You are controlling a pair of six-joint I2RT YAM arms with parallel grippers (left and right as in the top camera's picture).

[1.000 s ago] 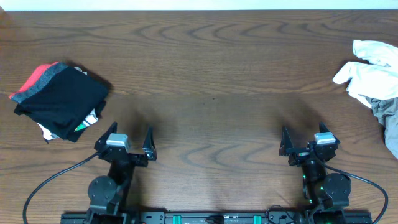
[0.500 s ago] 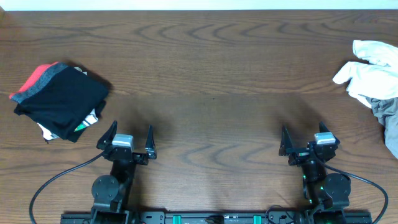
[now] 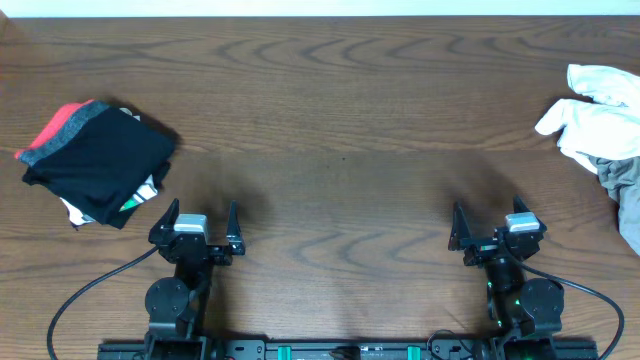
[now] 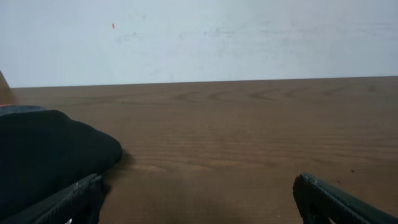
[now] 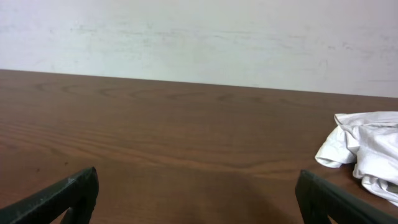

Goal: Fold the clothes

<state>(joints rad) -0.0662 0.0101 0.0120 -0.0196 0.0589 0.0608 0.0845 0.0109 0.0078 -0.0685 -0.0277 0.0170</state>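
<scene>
While the left gripper (image 3: pixel 204 210) and right gripper (image 3: pixel 487 210) sit at 8 and 4 o'clock, each spread wide and empty, the trousers (image 3: pixel 100 160) lie as a compact black bundle at 9 o'clock on the table (image 3: pixel 340 110), waistband (image 3: pixel 55 128) at its 11 o'clock corner, atop a T-shirt (image 3: pixel 143 193). They look folded already, so the step is likely fetching from the white heap (image 3: pixel 595 110) at 3 o'clock: the right gripper should pinch one edge only, lift it clear of the grey cloth (image 3: pixel 628 190) beside it, and spread it flat at centre before any fold.
</scene>
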